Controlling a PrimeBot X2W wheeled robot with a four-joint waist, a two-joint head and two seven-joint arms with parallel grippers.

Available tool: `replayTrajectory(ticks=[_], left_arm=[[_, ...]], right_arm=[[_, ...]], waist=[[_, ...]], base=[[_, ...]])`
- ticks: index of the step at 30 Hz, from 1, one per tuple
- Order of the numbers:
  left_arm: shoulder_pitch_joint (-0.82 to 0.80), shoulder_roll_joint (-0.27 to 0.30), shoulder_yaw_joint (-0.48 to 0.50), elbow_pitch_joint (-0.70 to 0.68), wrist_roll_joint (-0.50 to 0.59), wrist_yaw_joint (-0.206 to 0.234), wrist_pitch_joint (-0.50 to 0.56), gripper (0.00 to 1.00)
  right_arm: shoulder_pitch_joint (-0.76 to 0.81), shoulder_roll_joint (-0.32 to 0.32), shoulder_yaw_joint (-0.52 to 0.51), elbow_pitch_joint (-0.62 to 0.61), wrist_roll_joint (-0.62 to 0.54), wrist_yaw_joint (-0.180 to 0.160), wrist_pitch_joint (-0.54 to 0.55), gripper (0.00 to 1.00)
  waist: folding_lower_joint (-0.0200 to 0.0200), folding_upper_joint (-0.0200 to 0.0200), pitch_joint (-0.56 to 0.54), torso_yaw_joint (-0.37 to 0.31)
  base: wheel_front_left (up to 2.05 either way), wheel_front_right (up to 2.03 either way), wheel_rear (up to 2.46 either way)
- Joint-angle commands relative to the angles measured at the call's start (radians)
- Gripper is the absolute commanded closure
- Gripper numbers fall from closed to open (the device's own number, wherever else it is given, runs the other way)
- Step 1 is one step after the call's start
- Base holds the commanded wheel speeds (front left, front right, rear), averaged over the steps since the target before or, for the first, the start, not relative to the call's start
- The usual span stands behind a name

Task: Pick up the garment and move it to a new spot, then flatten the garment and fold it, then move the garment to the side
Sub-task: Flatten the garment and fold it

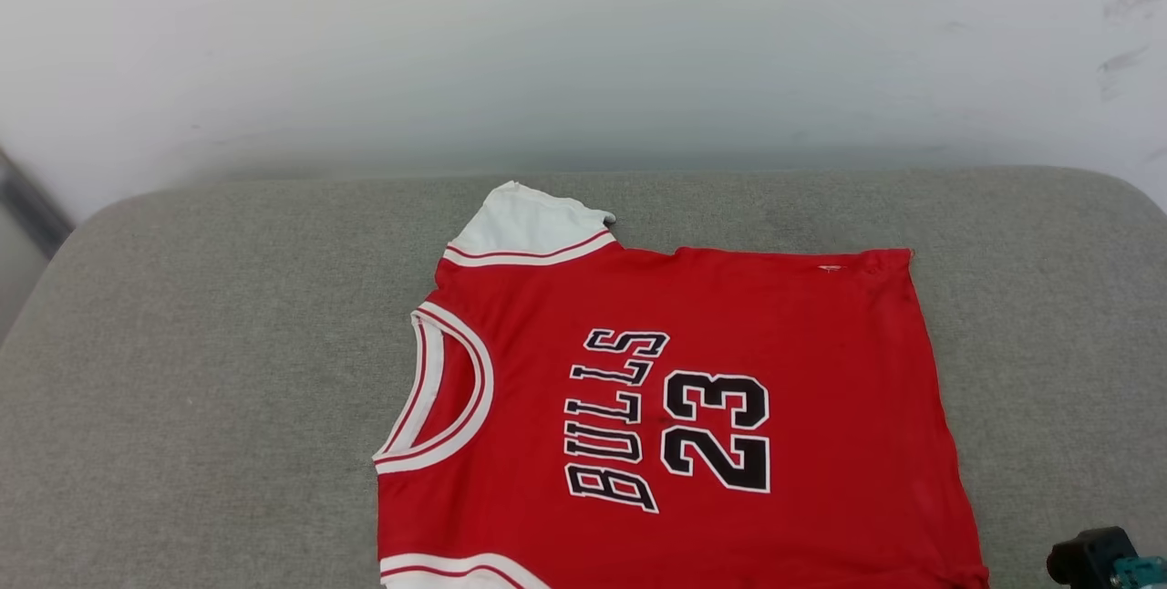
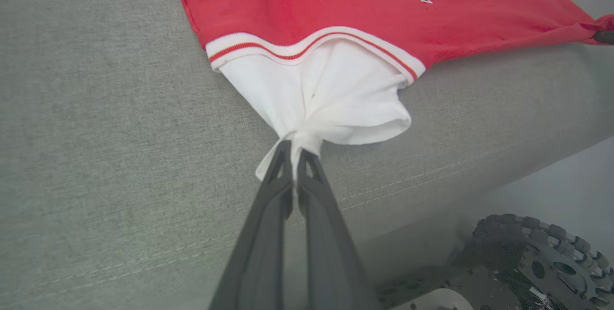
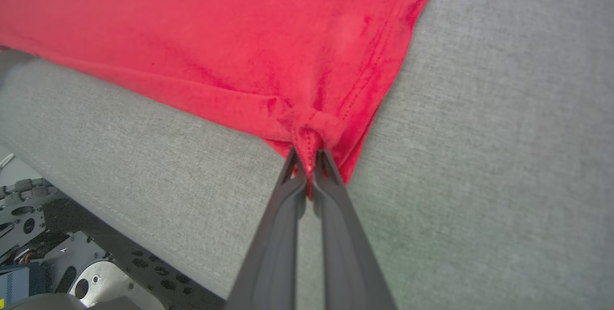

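A grey cushioned surface (image 1: 182, 343) carries the garment (image 1: 711, 297), spread face-up by its near edge. Its white sleeve (image 2: 326, 94) is pinched by the closed left hand (image 2: 293, 156), its hem corner (image 3: 312, 132) by the closed right hand (image 3: 309, 156). Flattening is judged to be in hand; next, a release by both hands is called for.

The left end effector (image 2: 293, 149) is pinched tight on the bunched edge of the white sleeve (image 2: 336, 94) of the red jersey (image 2: 312, 7) — spread across a grey cushion (image 2: 96, 132) — with a studded wheel (image 2: 542, 252) at lower right.
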Motion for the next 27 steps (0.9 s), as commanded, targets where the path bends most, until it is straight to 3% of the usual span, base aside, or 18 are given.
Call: replayTrajectory(ticks=[1,9,20,27], left_arm=[[0.017,-0.003,-0.001,0.003,-0.009,0.004,-0.001,1.0],[-0.067,-0.022,0.037,0.016,0.016,-0.017,-0.014,1.0],[-0.355,-0.04,0.092,0.088,0.098,-0.099,0.015,1.0],[-0.546,-0.064,0.096,0.147,0.14,-0.161,0.073,1.0]], right_arm=[[0.038,-0.002,-0.023,-0.014,-0.013,-0.001,0.01,1.0],[0.092,0.038,-0.178,-0.099,-0.086,-0.001,0.076,1.0],[0.054,0.098,-0.415,-0.245,-0.162,-0.001,0.19,1.0],[0.004,0.128,-0.493,-0.292,-0.188,-0.001,0.271,1.0]], waist=[[0.0003,0.0,-0.003,0.002],[0.0003,0.0,0.006,0.013],[0.0003,0.0,0.099,0.001],[0.0003,0.0,0.202,-0.018]], base=[[0.0,0.0,0.0],[0.0,0.0,0.0],[0.0,0.0,0.0],[0.0,0.0,0.0]])
